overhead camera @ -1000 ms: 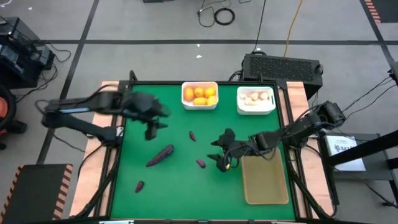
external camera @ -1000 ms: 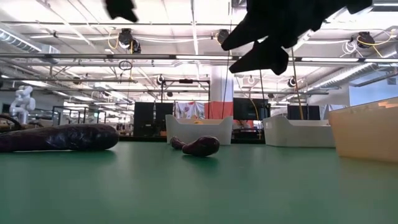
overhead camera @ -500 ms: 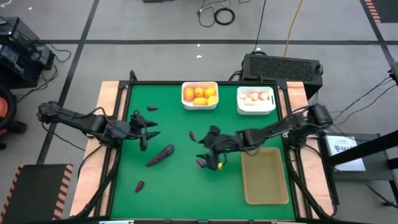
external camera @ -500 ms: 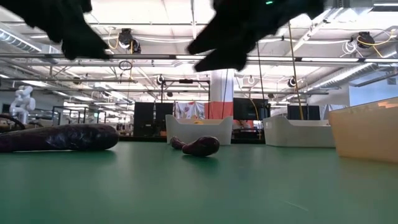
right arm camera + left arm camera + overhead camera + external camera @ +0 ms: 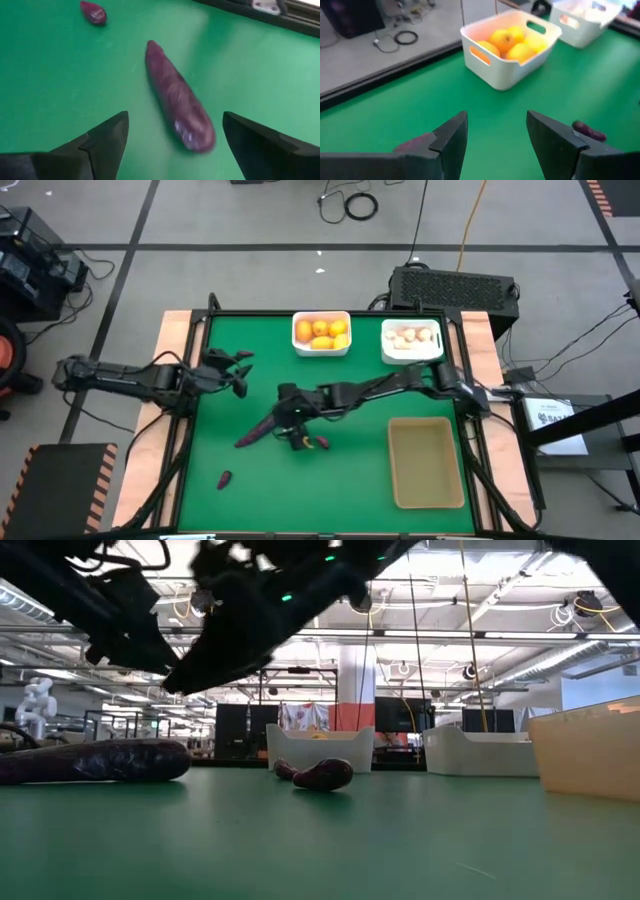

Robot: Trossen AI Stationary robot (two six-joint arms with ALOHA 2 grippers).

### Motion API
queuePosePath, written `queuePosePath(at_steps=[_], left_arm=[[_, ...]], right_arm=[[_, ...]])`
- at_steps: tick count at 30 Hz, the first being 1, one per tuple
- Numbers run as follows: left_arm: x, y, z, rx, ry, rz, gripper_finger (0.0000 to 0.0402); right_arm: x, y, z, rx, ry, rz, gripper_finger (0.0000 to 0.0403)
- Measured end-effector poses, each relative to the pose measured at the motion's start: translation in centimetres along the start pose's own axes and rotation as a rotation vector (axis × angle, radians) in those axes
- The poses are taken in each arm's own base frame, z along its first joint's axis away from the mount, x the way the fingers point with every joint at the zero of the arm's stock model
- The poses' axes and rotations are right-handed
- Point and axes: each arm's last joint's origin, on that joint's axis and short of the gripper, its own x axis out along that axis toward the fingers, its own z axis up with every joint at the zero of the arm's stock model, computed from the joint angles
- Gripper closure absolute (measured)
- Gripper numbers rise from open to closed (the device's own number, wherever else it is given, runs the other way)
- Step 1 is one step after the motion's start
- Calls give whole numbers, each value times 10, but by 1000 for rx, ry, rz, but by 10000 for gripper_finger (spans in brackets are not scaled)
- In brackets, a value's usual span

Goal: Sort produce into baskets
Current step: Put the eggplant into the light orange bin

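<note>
two of the three containers already hold produce. the white bin with orange-yellow fruits (image 5: pixel 321 332) sits at the upper middle of the high view, and the white bin with garlic-like bulbs (image 5: pixel 411 340) stands just to its right, so those two kinds look sorted, judging from how nothing orange or white lies loose on the green table (image 5: pixel 350 490).

the tan tray (image 5: pixel 427 463) at the lower right of the high view holds nothing, and the purple pieces, which i take to belong there, are all loose on the table. the long purple piece (image 5: pixel 258 430) lies left of centre, a small purple piece (image 5: pixel 319 442) sits just right of it, and another small purple piece (image 5: pixel 224 479) lies at the lower left. in the left wrist view a further small purple piece (image 5: pixel 590 132) shows beside one finger.

the right tool (image 5: pixel 290 418) reaches across to the middle of the frame and hovers over the long purple piece with its fingers spread wide and nothing between them; the right wrist view shows the piece lying in the gap ahead. the left tool (image 5: pixel 230 368), at the upper left of the table, is partly open and grips nothing.

roughly the last third of the job remains, in my judgement: every purple piece is yet to go into the tray.
</note>
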Motion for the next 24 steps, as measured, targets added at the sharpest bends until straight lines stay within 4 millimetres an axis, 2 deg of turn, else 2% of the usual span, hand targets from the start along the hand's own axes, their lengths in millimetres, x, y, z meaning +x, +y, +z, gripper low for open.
queuePosePath(at_steps=[4,9,13,20,24], left_arm=[[4,5,1,1,47,-13,191],[9,14,-1,3,103,40,191],[10,16,-1,7,126,18,191],[10,16,0,5,126,13,191],[10,15,-1,3,125,6,191]], right_arm=[[21,-7,1,-26,69,31,74],[42,-22,3,-16,70,79,62],[60,-31,-4,-12,81,79,63],[70,-32,-17,-7,133,95,77],[70,-32,-18,4,148,97,102]])
